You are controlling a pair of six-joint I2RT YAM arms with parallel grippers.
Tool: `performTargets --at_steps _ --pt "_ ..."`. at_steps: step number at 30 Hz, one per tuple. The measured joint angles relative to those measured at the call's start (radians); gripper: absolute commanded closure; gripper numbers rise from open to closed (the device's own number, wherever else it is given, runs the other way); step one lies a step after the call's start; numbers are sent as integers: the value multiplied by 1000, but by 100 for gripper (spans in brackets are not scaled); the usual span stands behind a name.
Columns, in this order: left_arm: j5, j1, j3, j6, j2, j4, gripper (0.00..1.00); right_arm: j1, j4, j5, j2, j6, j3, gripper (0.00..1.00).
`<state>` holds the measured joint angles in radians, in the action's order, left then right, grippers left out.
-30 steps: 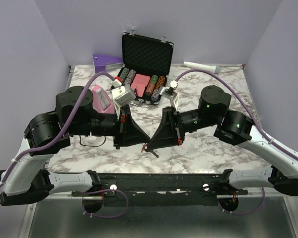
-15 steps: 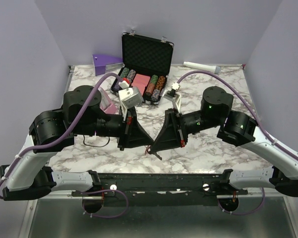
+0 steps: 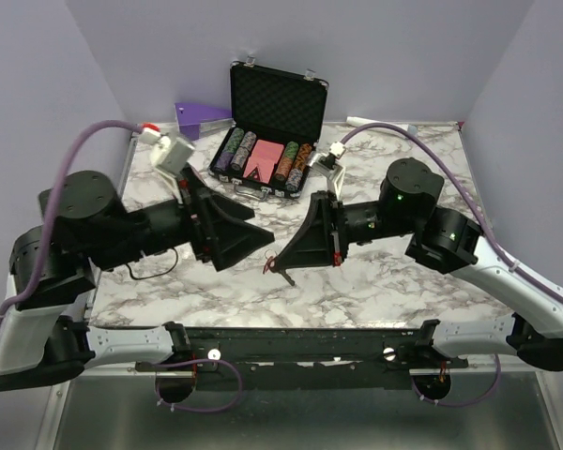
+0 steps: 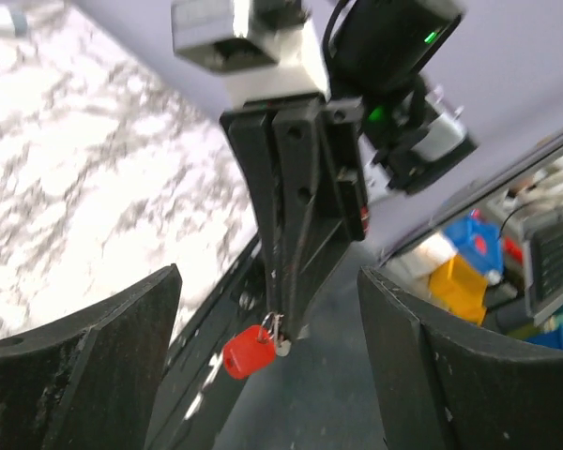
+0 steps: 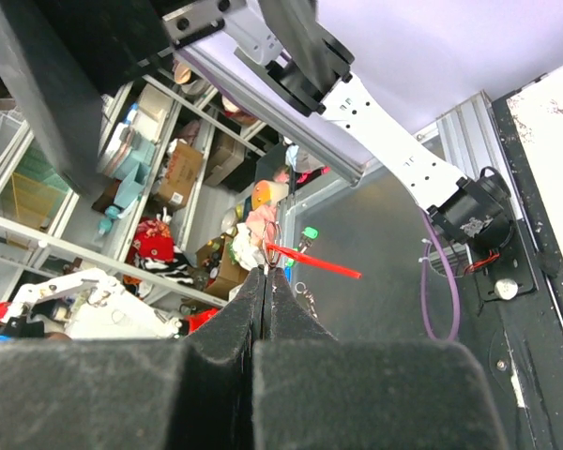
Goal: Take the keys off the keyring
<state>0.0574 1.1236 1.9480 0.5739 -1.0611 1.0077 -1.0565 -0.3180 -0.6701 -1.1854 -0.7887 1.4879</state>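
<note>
The keyring is a small metal ring (image 4: 273, 327) with a bright red tag (image 4: 249, 352) hanging from it. My right gripper (image 3: 275, 264) is shut on the ring and holds it above the table's front middle. A tiny silvery sliver (image 4: 283, 348) shows at those fingertips; I cannot tell whether it is one of the keys. In the right wrist view the ring (image 5: 273, 237) stands above the shut gripper (image 5: 268, 272), with the tag (image 5: 315, 263) edge-on. My left gripper (image 3: 260, 236) stands open and holds nothing, a short way left of the keyring. In the left wrist view its fingers (image 4: 94, 366) flank the tag without touching it.
An open black case of poker chips (image 3: 267, 159) stands at the back middle of the marble table (image 3: 375, 281). A purple wedge (image 3: 202, 114) lies at the back left and a white tube (image 3: 380, 124) at the back right. A black rail (image 3: 300, 342) runs along the near edge.
My left gripper has opened and drawn back to the left, away from the right gripper. The right gripper stays shut on the keyring and has barely moved.
</note>
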Motion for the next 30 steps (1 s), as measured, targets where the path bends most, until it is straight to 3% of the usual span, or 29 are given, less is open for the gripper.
performTargets --at_steps 10,15,23,30 --pt "-45 1 -296 65 262 -334 28 0 62 3 -8 -12 46 99" --pt "-11 2 -406 88 302 -430 39 0 129 -1 -8 -39 49 99" --pt "61 2 -417 107 269 -516 53 0 169 -9 -14 -60 61 99" --pt "95 2 -401 108 219 -513 58 0 175 -9 -14 -61 61 99"
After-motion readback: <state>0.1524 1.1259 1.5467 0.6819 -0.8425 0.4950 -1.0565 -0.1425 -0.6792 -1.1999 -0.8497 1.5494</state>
